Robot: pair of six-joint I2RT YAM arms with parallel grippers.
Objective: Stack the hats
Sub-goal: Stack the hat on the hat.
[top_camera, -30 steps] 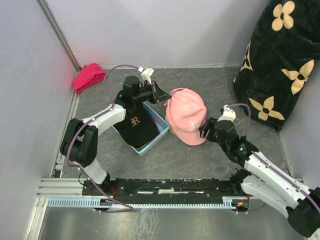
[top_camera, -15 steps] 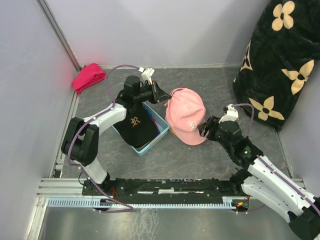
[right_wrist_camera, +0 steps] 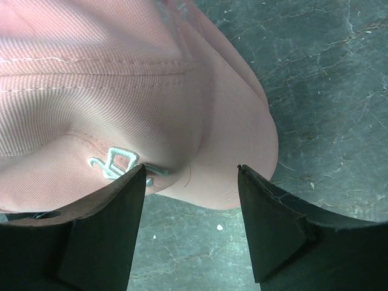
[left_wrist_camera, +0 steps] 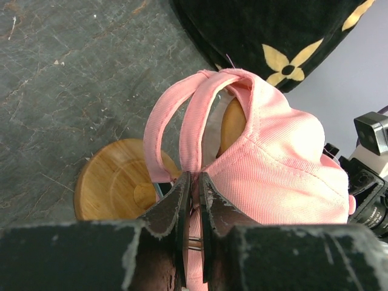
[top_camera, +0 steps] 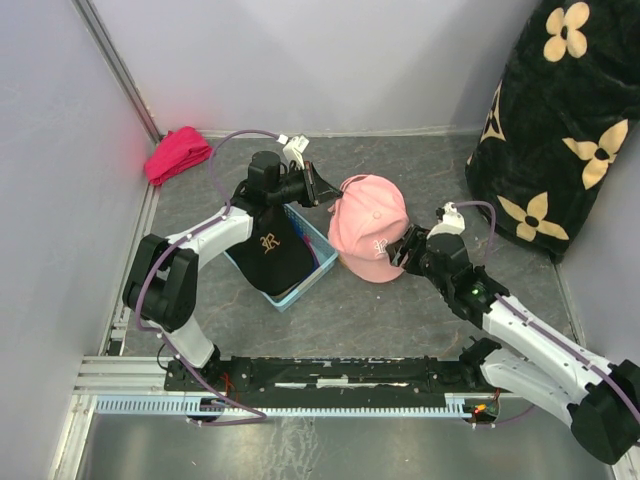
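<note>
Left jaws closed tight on rear strap of pink cap [top_camera: 368,222], cap sat at centre of bench [top_camera: 420,165] over wooden stand [left_wrist_camera: 115,185], right jaws spread wide astride brim edge, blue basket [top_camera: 323,254] with black cap [top_camera: 268,252] just beside.

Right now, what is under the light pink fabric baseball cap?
A round-topped wooden stand: its disc base pokes out beside the light pink cap, and part of its rounded top shows through the back opening. The fabric covers the rest.
</note>
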